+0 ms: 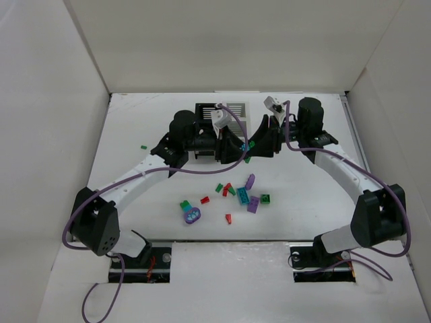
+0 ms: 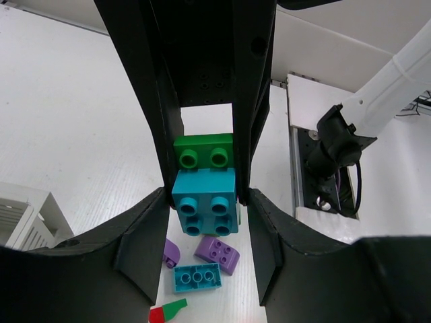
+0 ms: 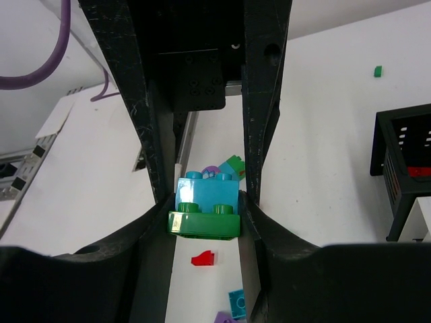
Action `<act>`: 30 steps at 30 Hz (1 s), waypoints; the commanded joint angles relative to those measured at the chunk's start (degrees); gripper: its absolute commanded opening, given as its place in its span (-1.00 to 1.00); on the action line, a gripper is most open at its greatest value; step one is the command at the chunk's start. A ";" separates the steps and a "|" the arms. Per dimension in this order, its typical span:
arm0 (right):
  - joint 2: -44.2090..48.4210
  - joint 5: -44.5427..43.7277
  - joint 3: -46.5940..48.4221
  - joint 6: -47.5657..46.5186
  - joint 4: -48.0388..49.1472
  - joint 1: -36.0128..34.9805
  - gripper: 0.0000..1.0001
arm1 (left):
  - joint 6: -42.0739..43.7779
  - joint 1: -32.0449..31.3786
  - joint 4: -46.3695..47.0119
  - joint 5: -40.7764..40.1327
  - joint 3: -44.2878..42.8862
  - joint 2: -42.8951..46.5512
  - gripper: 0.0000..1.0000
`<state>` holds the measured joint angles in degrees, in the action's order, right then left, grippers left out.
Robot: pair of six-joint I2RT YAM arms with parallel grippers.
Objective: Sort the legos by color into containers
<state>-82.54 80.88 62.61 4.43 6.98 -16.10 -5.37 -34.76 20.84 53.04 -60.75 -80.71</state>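
Little looks sorted: most bricks (image 1: 241, 195) lie loose on the table (image 1: 303, 195), while left claw (image 2: 206, 198) and right claw (image 3: 204, 214) both clamp one green-teal piece (image 2: 204, 178)

The joined piece (image 2: 204, 182) is two-toned — green and teal. Loose bricks (image 1: 244, 196) on the white table (image 1: 128, 128) show purple, teal, red and green. The black bin (image 3: 385, 151) and white bin (image 2: 20, 215) are both slatted.
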 commanded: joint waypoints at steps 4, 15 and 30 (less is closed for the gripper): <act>1.24 8.77 2.43 -0.91 2.42 1.68 -0.59 | 2.90 1.89 -1.32 3.21 -0.51 2.22 -0.90; 1.24 8.24 3.48 1.29 2.42 1.68 -0.63 | 5.98 1.89 -3.79 3.21 -0.51 3.89 -0.46; 2.03 11.49 3.48 2.96 2.42 0.46 -0.68 | 10.20 1.89 -8.27 1.19 -1.04 3.89 -0.47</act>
<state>-82.54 81.69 63.07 5.02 7.31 -16.62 1.10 -34.72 17.56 53.78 -60.90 -79.42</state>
